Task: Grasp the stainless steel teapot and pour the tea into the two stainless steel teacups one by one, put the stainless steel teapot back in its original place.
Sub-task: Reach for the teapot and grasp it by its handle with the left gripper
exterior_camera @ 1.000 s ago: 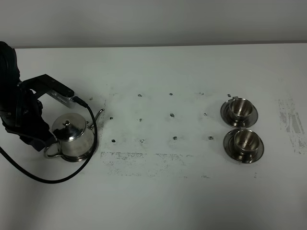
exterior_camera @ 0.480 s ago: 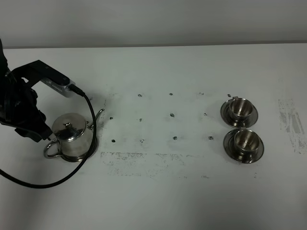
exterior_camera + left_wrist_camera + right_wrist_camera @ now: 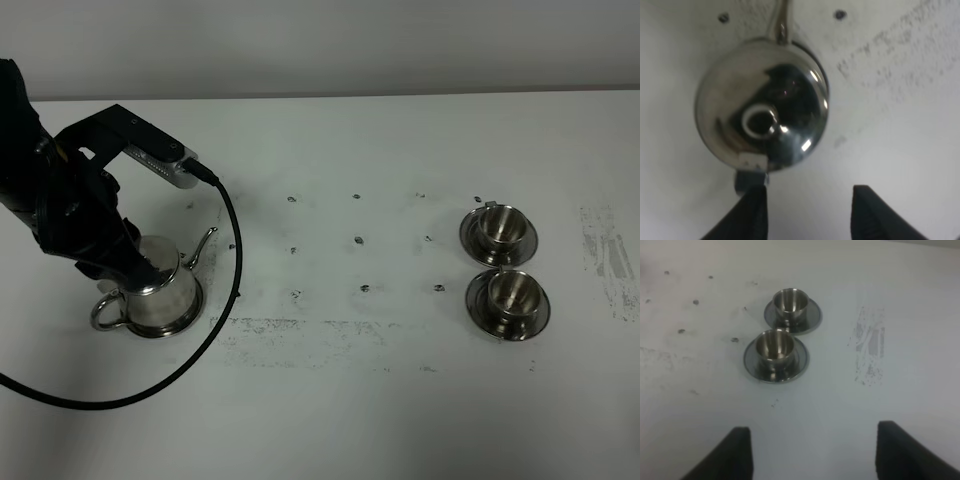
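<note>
Worktop (image 3: pixel 380 400): white, scuffed.
Left hand (image 3: pixel 810 196): open, empty, poised over the teapot.
Stainless steel teapot (image 3: pixel 760 117): upright under the hand, loop handle (image 3: pixel 95 318) nearest its fingers. Straddle the handle squarely before closing.
Rear teacup (image 3: pixel 500 228), front teacup (image 3: pixel 510 292): well apart from the hand, spout side.

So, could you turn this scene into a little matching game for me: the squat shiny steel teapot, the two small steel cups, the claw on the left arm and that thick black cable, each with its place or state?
Things:
1. squat shiny steel teapot
2. two small steel teacups
3. left gripper
4. thick black cable

Places or states:
A. loops over the white table beside the teapot
B. open, nothing between its fingers, close over the teapot
C. upright at the table's left, lid on
D. each on a round saucer, at the table's right

Pairs: 1-C, 2-D, 3-B, 4-A
</note>
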`<state>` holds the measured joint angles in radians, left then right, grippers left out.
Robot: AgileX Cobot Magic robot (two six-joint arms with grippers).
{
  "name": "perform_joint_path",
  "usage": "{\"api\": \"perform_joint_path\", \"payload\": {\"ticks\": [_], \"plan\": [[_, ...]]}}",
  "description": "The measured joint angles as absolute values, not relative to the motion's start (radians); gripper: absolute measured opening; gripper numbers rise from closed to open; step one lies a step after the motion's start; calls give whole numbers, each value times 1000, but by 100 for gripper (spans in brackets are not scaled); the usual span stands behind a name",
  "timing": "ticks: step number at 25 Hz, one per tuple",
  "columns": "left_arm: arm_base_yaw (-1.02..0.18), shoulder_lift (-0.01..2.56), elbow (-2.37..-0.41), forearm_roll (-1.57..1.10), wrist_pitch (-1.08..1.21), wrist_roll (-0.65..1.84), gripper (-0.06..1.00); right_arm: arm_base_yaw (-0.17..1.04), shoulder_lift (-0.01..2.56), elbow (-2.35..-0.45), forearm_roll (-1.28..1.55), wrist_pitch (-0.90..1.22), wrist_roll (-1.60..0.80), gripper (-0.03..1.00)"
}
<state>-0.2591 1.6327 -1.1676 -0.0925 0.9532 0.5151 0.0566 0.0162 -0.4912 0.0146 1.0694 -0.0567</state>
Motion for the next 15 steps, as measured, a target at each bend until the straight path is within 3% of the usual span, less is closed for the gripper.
{"api": "perform_joint_path", "payload": {"ticks": [9, 15], "plan": [[-260, 1633, -1168, 0, 1013, 514, 61, 57, 16, -491, 15, 1069, -57, 51], [-260, 1635, -1168, 51, 1013, 588, 63, 57, 16, -491, 15, 1069, -57, 51]]}}
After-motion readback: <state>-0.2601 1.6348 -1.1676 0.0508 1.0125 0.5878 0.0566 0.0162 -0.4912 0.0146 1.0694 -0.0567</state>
